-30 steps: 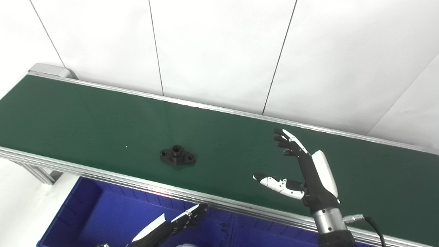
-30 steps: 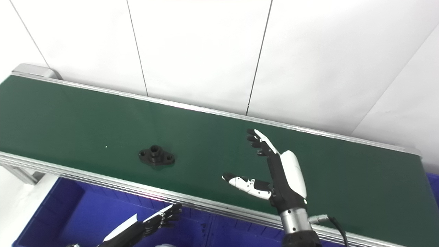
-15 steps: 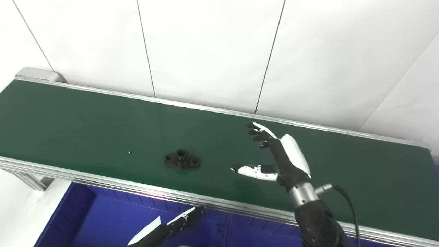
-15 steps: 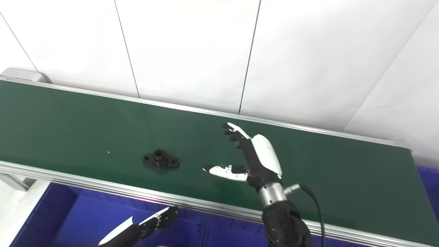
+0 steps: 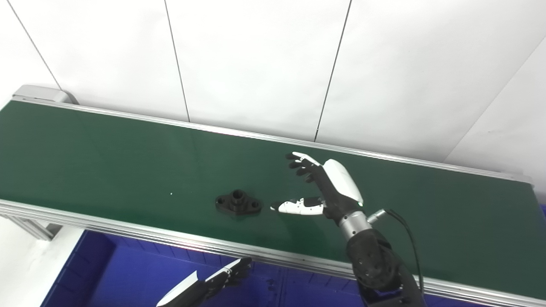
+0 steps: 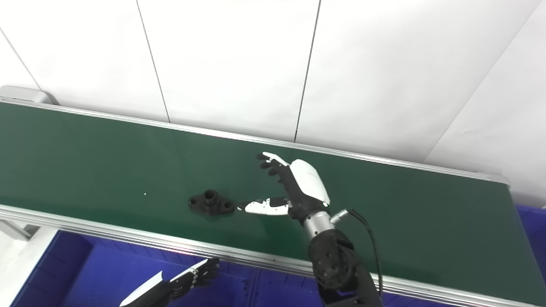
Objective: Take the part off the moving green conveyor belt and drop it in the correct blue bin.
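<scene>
A black flanged part (image 5: 238,203) with a raised round hub and two ear holes lies flat on the green conveyor belt (image 5: 106,157), near its front rail. My right hand (image 5: 324,187) is open above the belt just to the right of the part, fingers spread, the white thumb tip a short gap from the part's right ear. It holds nothing. My left hand (image 5: 222,277) is low over the blue bin (image 5: 128,277) in front of the belt, fingers extended and empty. The same part shows in the right eye view (image 6: 211,202).
The belt's aluminium front rail (image 5: 128,230) runs between the belt and the blue bin below. A white panelled wall stands behind the belt. The corner of another blue bin (image 6: 533,226) shows at the far right. A cable (image 5: 409,238) trails from my right wrist.
My right hand has moved left along the belt and lowered, closing most of the gap to the part. The part has drifted slightly right. The camera has shifted too. The left hand stays low.
</scene>
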Action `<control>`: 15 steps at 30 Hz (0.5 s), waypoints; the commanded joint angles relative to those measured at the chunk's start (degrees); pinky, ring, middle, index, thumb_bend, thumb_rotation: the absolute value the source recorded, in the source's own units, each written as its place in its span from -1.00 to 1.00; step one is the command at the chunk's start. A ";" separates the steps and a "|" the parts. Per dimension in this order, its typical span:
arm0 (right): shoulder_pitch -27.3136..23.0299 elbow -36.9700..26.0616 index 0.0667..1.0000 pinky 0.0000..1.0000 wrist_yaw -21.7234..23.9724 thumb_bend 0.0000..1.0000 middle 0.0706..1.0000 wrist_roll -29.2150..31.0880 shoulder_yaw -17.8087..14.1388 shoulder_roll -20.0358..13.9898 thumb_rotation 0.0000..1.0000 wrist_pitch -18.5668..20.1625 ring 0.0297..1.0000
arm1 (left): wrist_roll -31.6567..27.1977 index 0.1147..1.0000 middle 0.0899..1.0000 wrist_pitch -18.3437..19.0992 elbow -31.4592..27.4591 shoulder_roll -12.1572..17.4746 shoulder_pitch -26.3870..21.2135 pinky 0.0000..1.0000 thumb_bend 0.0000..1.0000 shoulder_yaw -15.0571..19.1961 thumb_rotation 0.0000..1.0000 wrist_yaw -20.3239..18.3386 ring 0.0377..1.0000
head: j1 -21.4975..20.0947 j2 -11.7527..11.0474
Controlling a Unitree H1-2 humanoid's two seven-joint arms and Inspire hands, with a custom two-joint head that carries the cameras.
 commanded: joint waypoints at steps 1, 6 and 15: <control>-2.88 -0.33 0.67 0.34 -0.43 0.66 0.56 -0.44 0.66 0.45 -0.27 0.04 0.48 | -1.00 0.95 0.93 -2.19 -1.88 0.84 -0.05 0.80 0.55 0.41 0.27 -0.49 0.87 | 0.01 0.00; -4.23 0.72 0.65 0.35 0.23 0.65 0.54 -1.90 2.67 -0.11 -0.30 0.03 0.46 | -0.79 0.95 0.93 -2.19 -1.97 0.65 0.07 0.81 0.56 0.58 0.29 -0.54 0.87 | 0.50 0.30; -5.14 2.52 0.66 0.49 1.62 0.61 0.58 -4.07 5.64 -0.81 -0.37 0.22 0.54 | -1.03 0.95 0.93 -2.22 -2.04 0.38 0.17 0.79 0.53 0.73 0.25 -0.95 0.86 | 0.93 0.40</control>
